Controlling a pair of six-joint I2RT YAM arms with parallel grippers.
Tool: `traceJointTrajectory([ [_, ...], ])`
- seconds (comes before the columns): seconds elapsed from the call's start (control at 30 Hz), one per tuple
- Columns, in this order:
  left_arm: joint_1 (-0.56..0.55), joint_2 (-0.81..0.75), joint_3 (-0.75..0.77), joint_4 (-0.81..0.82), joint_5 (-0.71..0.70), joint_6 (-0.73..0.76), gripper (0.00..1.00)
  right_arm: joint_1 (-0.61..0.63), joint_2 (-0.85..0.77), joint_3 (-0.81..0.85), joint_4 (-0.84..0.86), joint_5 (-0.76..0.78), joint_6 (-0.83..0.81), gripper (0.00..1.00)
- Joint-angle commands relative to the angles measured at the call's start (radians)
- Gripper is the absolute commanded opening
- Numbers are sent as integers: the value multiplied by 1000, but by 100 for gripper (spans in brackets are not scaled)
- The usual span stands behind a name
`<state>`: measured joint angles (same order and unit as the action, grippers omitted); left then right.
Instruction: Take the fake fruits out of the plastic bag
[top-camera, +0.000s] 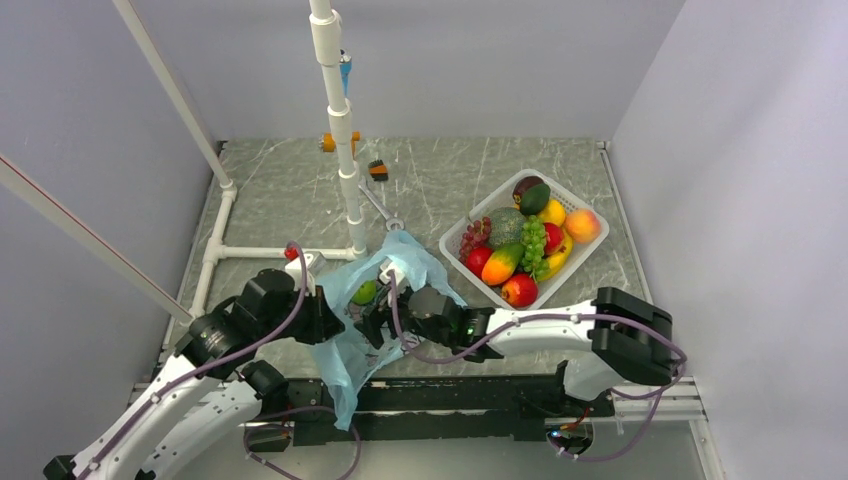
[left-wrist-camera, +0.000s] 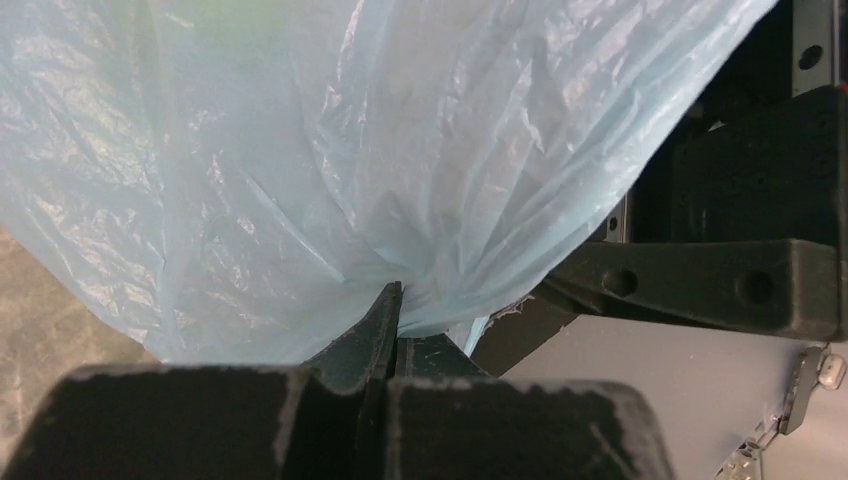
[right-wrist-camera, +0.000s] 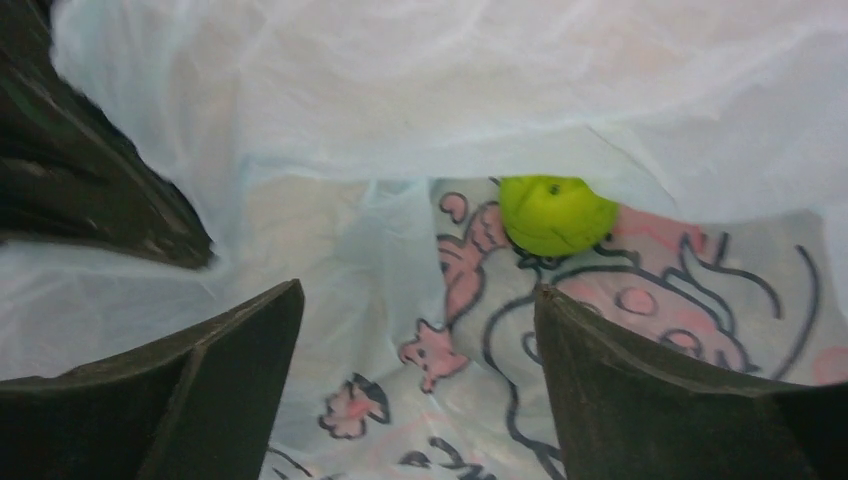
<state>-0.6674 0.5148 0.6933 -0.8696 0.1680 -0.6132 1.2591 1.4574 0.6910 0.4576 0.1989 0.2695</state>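
The light-blue plastic bag (top-camera: 385, 290) lies at the near middle of the table, its tail hanging over the front edge. My left gripper (top-camera: 335, 318) is shut on a fold of the bag (left-wrist-camera: 300, 170), pinching it between its fingertips (left-wrist-camera: 385, 310). My right gripper (top-camera: 375, 322) is open, its fingers (right-wrist-camera: 230, 350) inside the bag's mouth over the cartoon print (right-wrist-camera: 480, 330). A lime-green ball (right-wrist-camera: 556, 214) lies inside the bag just beyond the right finger; it shows plainly through the bag's open mouth from above (top-camera: 364, 292). The other fake fruits lie in the basket.
A white slotted basket (top-camera: 590, 250) at the right holds several fruits, among them green grapes (top-camera: 534, 242), a mango (top-camera: 500, 265) and a peach (top-camera: 582, 225). A white pipe frame (top-camera: 345, 150) stands behind the bag. Small orange and black items (top-camera: 377, 170) lie at the back.
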Motion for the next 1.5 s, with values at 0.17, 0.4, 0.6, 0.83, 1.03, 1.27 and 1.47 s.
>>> traceJointTrajectory([
  [0.17,-2,64,74,72,-39,85,0,13,190,183,9,248,239,84],
  [0.4,-3,63,146,69,-107,97,0,16,300,168,162,377,186,92],
  [0.6,-2,67,133,89,-109,74,0,-2,389,188,264,386,124,95],
  [0.83,-2,66,115,82,-93,65,0,-26,490,240,336,348,74,95],
  [1.03,-3,58,106,61,-96,59,0,-31,552,299,321,326,30,82],
  [1.27,-3,46,89,1,-157,74,0,-30,530,284,293,230,2,50],
  [1.47,-3,33,63,7,-165,74,0,-28,417,235,235,128,6,24],
])
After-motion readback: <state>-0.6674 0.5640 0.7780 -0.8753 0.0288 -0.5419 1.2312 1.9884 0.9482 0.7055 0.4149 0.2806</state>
